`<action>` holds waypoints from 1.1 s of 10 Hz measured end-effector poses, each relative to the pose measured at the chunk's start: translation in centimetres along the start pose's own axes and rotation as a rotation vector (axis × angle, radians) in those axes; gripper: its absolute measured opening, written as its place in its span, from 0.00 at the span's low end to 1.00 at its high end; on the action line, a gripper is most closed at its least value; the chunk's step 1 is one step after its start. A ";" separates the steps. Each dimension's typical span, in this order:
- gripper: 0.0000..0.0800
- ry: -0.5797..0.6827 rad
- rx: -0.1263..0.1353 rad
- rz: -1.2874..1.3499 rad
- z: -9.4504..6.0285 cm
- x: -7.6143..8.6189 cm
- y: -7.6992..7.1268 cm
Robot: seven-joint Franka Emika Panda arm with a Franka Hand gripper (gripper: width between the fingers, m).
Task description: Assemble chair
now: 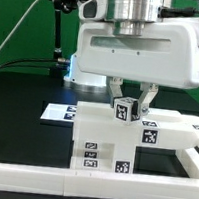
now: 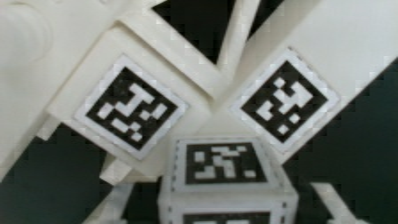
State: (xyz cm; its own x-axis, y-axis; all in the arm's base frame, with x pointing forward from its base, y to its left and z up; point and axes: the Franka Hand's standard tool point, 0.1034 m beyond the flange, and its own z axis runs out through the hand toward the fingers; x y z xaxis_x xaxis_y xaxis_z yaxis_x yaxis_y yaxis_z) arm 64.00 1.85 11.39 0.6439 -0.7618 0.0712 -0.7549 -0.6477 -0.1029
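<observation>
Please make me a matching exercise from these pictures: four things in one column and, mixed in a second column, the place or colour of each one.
Things:
1. small cube
2. large chair part
3. rail
4. table

Place or colour:
a. black
b. standing on the table, below the cube
c. held in the pincer
d. low and white, along the near edge in the exterior view

Pairs: 1-c, 2-b, 3-d, 4-a
</observation>
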 end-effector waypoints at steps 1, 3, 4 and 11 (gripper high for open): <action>0.36 -0.005 0.005 0.085 0.0 -0.1 -0.1; 0.36 -0.013 0.011 0.261 0.0 -0.2 -0.2; 0.36 -0.021 0.016 0.348 0.0 -0.1 -0.2; 0.43 -0.061 0.048 0.802 0.2 -0.3 -0.6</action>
State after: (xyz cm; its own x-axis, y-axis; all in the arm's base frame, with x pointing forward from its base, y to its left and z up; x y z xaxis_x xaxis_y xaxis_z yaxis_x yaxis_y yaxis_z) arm 64.30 2.51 11.27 -0.0853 -0.9916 -0.0969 -0.9849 0.0986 -0.1422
